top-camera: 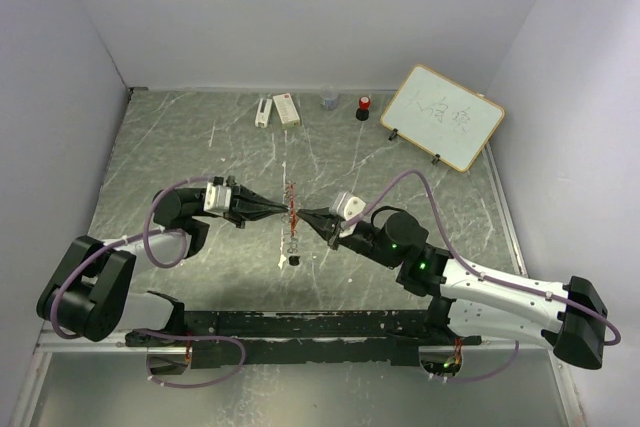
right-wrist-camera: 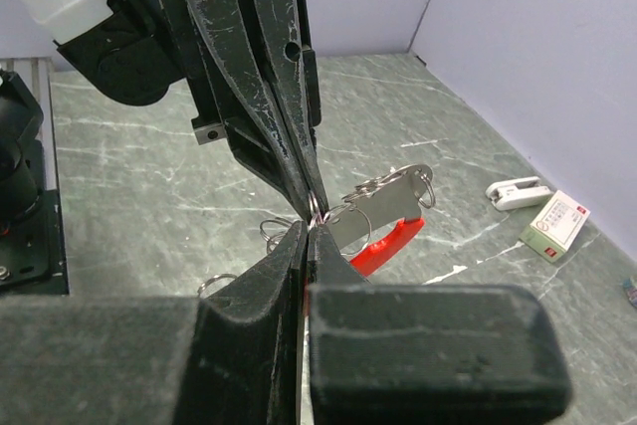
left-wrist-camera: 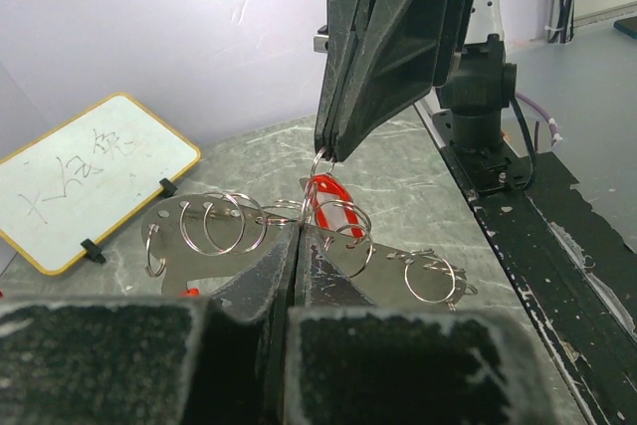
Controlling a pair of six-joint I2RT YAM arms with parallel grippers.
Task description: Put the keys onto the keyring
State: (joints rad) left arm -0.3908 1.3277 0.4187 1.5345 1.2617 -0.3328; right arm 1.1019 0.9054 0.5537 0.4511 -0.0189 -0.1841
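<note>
Both grippers meet tip to tip over the middle of the table. The keyring [top-camera: 292,205] hangs between them: a curved grey plate [left-wrist-camera: 199,246] carrying several thin silver rings, with a red oblong fob [left-wrist-camera: 334,203]. My left gripper [left-wrist-camera: 299,233] is shut on the plate's near edge among the rings. My right gripper [right-wrist-camera: 314,229] is shut on a thin silver ring [right-wrist-camera: 317,214] beside the grey plate [right-wrist-camera: 393,204] and red fob [right-wrist-camera: 391,242]. A small black piece hangs from the near end of the keyring. The red fob hangs among the rings.
A small whiteboard [top-camera: 442,117] leans at the back right. Along the back edge stand white boxes [top-camera: 285,108], a small grey cup [top-camera: 328,101] and a red-capped black cylinder [top-camera: 363,107]. The black base rail [top-camera: 300,332] runs along the near edge.
</note>
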